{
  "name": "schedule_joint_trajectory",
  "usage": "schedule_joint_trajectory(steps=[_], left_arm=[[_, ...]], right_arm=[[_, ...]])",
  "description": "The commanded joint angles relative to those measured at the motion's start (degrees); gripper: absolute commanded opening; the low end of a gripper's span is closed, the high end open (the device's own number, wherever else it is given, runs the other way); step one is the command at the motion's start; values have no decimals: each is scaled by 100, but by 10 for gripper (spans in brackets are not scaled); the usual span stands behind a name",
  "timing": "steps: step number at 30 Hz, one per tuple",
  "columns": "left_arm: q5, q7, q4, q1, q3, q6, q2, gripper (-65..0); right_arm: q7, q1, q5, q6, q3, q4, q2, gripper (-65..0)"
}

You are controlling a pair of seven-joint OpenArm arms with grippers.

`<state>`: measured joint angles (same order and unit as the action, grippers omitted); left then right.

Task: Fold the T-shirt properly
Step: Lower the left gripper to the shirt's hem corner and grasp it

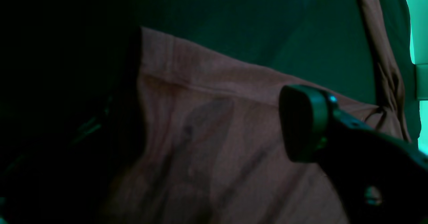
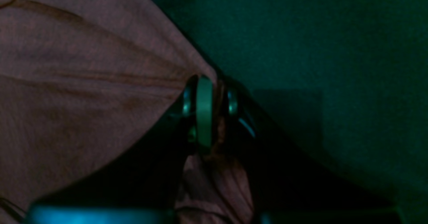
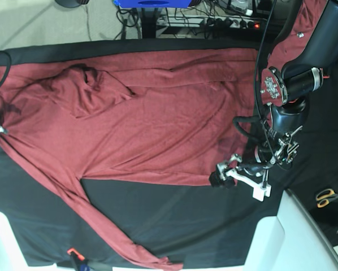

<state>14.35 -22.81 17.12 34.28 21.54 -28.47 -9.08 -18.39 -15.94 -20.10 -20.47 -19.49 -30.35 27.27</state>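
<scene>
T-shirt (image 3: 152, 113) lies spread flat on the black surface (image 3: 174, 220), one long sleeve running toward the near edge. My right tool (image 2: 214, 108) pinches a fold of its cloth. My left tool (image 3: 228, 175) stands parted at the hem corner, holding nothing.

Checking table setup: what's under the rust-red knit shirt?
The rust-red long-sleeved knit shirt lies spread on a black table cloth, which shows all around its lower edge and sleeve. Whatever lies beneath the shirt's body is covered and can't be seen.
</scene>
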Motion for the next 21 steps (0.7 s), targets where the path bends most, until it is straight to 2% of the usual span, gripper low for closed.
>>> schedule_joint_trajectory(steps=[1, 5, 9, 15, 18, 21], left_arm=[[-147, -317, -29, -48, -49, 82, -2, -209], [-103, -273, 6, -180, -427, 117, -28, -485], [-94, -264, 24, -215, -444, 117, -46, -643], [-85, -379, 428, -206, -444, 117, -195, -650], [-85, -730, 727, -215, -444, 117, -274, -650], [-85, -809, 1061, -329, -444, 117, -301, -650]], right_arm=[[94, -107, -34, -15, -16, -99, 161, -608], [103, -107, -34, -15, -16, -99, 161, -608], [103, -107, -34, -15, -51, -99, 161, -608], [121, -107, -43, -15, -60, -126, 161, -609], [112, -28, -43, -15, -69, -530, 126, -609], [94, 183, -43, 29, -69, -1057, 109, -609]])
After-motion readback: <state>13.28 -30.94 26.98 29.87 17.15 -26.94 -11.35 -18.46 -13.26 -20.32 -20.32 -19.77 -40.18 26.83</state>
